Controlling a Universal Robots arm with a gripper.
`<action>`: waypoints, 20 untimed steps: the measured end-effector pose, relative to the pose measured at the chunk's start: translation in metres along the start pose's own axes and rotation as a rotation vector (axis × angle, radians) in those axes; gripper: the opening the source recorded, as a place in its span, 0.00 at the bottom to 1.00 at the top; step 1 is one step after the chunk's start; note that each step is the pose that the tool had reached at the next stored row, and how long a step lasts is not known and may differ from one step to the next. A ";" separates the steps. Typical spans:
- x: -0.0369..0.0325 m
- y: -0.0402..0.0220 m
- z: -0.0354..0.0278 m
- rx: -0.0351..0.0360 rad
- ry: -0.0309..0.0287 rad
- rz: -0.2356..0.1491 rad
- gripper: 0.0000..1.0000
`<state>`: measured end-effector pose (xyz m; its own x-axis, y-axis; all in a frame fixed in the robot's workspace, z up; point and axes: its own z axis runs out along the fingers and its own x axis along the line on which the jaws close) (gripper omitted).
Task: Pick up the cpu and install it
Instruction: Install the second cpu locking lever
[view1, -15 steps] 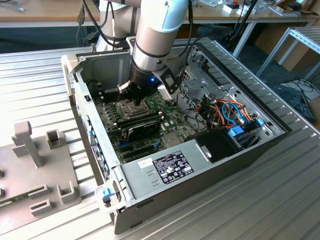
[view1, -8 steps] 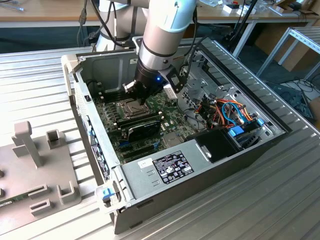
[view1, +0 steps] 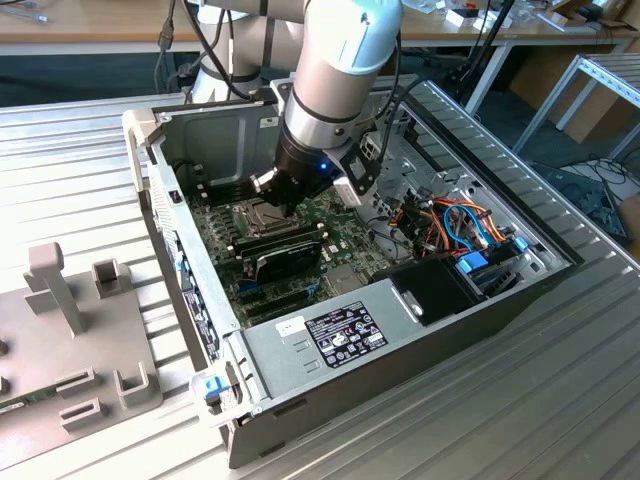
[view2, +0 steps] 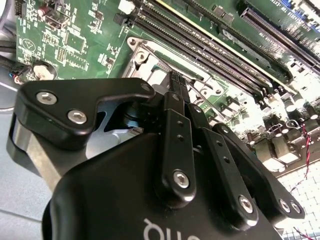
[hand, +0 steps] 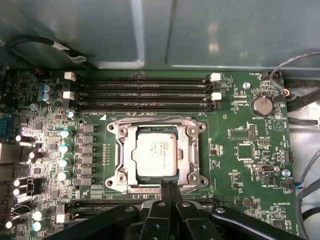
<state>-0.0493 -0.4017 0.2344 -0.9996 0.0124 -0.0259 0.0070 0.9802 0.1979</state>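
The cpu (hand: 157, 155), a small square silver-grey chip, sits in the metal socket frame (hand: 192, 156) on the green motherboard (hand: 240, 150); the black pincer (hand: 169, 187), closed and empty, hovers at the frame's edge.

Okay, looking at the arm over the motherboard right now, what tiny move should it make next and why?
Probably a small lift straight up, away from the board. The cpu already lies flat inside the socket frame, and the gripper sits shut and empty at the frame's edge, so staying low only risks bumping it.
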 end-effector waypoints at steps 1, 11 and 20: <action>0.0000 -0.0004 -0.0001 -0.0040 0.0001 0.000 0.11; 0.0048 -0.0019 0.0004 -0.0128 0.0000 0.000 0.11; 0.0120 -0.0026 0.0035 -0.0128 -0.0001 0.000 0.11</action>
<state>-0.0612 -0.4034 0.2301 -0.9996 0.0127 -0.0259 0.0070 0.9776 0.2104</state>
